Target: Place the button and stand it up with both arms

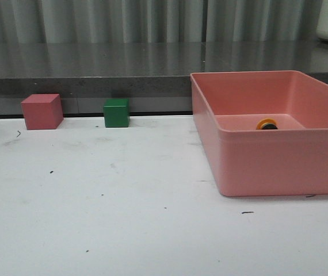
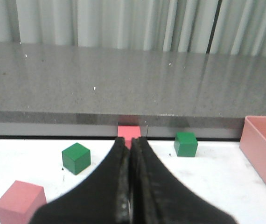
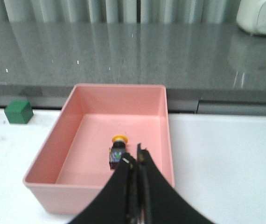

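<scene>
We have not started: the button (image 3: 117,150) lies on its side in the pink bin (image 1: 267,167), at our two o'clock. Both the left gripper (image 2: 129,154) and the right gripper (image 3: 136,161) are closed and empty.

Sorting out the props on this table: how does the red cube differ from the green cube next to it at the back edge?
The red cube is pinkish red; the green cube is dark green. The red cube looks clearly larger than the green cube. The red cube sits farther left, the green cube nearer the pink bin. Both are plain blocks resting flat on the white table along its far edge, untouched by either tool.
</scene>
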Robot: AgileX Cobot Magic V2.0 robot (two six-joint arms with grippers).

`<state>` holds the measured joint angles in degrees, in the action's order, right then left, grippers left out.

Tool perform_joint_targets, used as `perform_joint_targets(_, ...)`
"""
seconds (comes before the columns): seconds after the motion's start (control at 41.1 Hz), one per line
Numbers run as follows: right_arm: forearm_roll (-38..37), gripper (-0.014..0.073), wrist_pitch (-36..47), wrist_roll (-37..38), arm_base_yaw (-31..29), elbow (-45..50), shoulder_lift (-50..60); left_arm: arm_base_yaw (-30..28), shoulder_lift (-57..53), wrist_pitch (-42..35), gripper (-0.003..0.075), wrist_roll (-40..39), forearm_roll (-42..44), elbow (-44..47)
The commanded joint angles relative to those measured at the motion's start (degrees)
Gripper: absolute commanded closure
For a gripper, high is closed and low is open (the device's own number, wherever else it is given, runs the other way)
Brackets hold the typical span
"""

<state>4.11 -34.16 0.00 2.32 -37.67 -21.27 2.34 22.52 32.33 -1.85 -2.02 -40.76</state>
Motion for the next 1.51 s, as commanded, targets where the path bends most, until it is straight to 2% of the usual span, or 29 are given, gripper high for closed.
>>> perform_joint_targets(0.0, -0.62, 0.0712, 0.56, -0.37, -0.33, -1.85, -4.02, 0.05, 3.48, -3.85, 0.074, -0.12, -0.21, -1.8)
perform_joint_targets(0.511, -0.62, 0.0708, -1.85, -0.37, -0.33, -1.85, -13.53, 0.05, 13.48, -4.34, 0.0739, -0.12, -0.21, -1.8)
perform_joint_targets(0.584, -0.69, 0.0679, -1.79, -0.37, -0.33, -1.85, -14.15, 0.05, 14.48, -4.34, 0.0734, -0.12, -0.21, -1.8)
perform_joint_targets(0.657, -0.69, 0.0586, -1.85, -0.37, -0.33, -1.85, -14.23, 0.05, 15.25, -4.34, 0.0682, -0.12, -0.21, -1.8)
perform_joint_targets(0.706, -0.69, 0.0489, -1.62, -0.37, -0.33, -1.85, -14.45, 0.05, 15.79, -4.34, 0.0615, -0.12, -0.21, -1.8)
perform_joint_targets(0.779, -0.87, 0.0314, -1.67, -0.37, -0.33, -1.85, -14.68, 0.05, 16.19, -4.34, 0.0482, -0.12, -0.16, -1.8)
perform_joint_targets(0.852, -1.07, 0.0179, -1.6, -0.37, -0.33, -1.85, -15.19, 0.05, 16.64, -4.73, 0.033, -0.12, -0.16, -1.8)
perform_joint_targets(0.949, -1.3, 0.0078, -1.97, -0.37, -0.33, -1.85, -16.18, 0.05, 16.75, -4.86, 0.0213, -0.12, -0.16, -1.8)
perform_joint_targets(1.071, -0.74, 0.0071, -3.32, -0.37, -0.33, -2.43, -18.2, 0.44, 16.75, -4.53, 0.0206, -0.12, -1.33, -1.8)
perform_joint_targets(1.168, 0.79, 0.0071, -7.44, -0.37, -0.2, -4.91, -21.22, 3.13, 16.75, -4.53, 0.0206, -0.12, -2.07, -1.8)
perform_joint_targets(1.314, 0.85, 0.0071, -12.94, -0.42, 2.56, -10.23, -26.98, 10.4, 16.75, -3.77, 0.0206, -0.12, -2.0, -1.8)
perform_joint_targets(1.485, -0.05, 0.0071, -15.21, -0.48, 7.9, -16.69, -35.64, 19.16, 16.75, -3.62, 0.0206, -0.12, -1.43, -1.8)
